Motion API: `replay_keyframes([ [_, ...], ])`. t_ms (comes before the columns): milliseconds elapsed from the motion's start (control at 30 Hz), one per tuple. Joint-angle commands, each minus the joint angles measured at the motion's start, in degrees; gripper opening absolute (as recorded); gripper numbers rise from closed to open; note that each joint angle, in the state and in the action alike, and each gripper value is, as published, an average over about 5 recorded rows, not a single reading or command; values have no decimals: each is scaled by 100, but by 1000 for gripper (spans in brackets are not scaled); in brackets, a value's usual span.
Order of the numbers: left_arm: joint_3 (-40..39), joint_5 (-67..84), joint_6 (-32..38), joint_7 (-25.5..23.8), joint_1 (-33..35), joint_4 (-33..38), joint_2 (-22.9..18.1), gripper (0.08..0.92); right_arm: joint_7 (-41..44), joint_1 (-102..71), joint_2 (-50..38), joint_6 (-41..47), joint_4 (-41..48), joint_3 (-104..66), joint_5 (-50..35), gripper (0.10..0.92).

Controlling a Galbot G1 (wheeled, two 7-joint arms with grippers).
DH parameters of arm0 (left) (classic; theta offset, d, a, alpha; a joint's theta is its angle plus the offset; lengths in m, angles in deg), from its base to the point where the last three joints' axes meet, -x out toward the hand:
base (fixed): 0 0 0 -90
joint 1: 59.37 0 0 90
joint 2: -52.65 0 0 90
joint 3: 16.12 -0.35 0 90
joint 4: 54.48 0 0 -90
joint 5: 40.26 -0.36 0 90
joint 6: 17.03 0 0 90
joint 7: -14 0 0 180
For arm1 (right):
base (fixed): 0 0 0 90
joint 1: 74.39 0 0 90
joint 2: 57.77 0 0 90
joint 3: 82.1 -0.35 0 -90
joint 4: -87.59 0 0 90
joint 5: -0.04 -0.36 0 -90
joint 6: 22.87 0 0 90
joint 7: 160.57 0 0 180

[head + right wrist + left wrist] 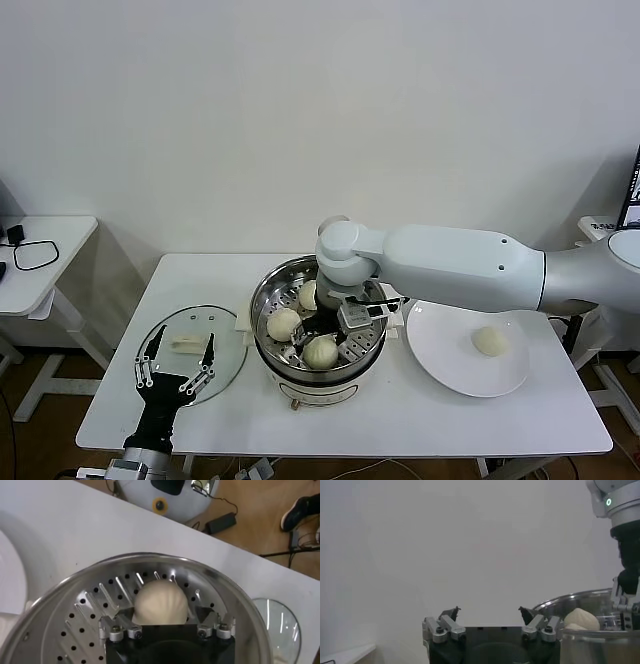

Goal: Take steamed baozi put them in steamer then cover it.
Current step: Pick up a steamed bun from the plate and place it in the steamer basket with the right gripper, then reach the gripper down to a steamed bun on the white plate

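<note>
Inside the steamer (268,300), the right gripper (167,621) stands wide around a baozi (160,602), releasing it onto the tray.

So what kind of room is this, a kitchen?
More likely a lab or test room set up as a kitchen: a plain white folding table against a bare white wall, a second white desk with a black cable, and loose cords on the wooden floor.

The thick white right arm reaches across from the right side, elbow bent, its wrist turned down. The dark right gripper (322,335) hangs with fingers parted. The black-and-silver left gripper (175,362) waits raised at the near left, fingers spread wide.
</note>
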Motion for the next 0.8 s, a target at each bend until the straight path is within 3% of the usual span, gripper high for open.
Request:
replay_keyframes([
  [33, -8, 18, 10, 6, -4, -5, 5, 823, 151, 98, -189, 6, -86, -378, -36, 823],
  [267, -19, 21, 8, -4, -37, -25, 8, 823, 767, 422, -932, 801, 97, -1286, -937, 823],
  [700, -83, 18, 5, -8, -52, -1, 29, 823, 1238, 726, -2378, 3865, 2493, -682, -2867, 823],
  [800, -89, 17, 1, -4, -56, 7, 31, 823, 1170, 495, -2604, 4159, 2769, -327, -3178, 823],
])
